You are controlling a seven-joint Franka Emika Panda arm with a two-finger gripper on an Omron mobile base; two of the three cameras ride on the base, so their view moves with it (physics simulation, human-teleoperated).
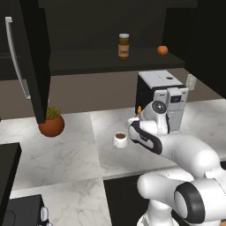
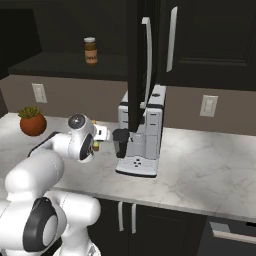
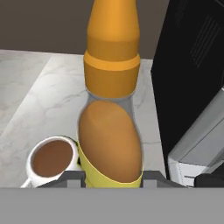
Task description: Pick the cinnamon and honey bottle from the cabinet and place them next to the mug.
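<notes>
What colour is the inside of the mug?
Dark brown inside the white mug, clearest in the hand view.

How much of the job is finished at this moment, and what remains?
Done: the honey bottle is out of the cabinet. In hand: the gripper holds it over the counter, close beside the mug. Left: release it, then fetch the cinnamon, which stands on the cabinet shelf.

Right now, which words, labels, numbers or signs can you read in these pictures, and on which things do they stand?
No text can be read.
cinnamon: it has a light label, too small and blurred to read.
honey bottle: held in the gripper; no print shows on the side in view.
coffee machine: small panel marks, too blurred to read.
mug: plain, no writing.
</notes>
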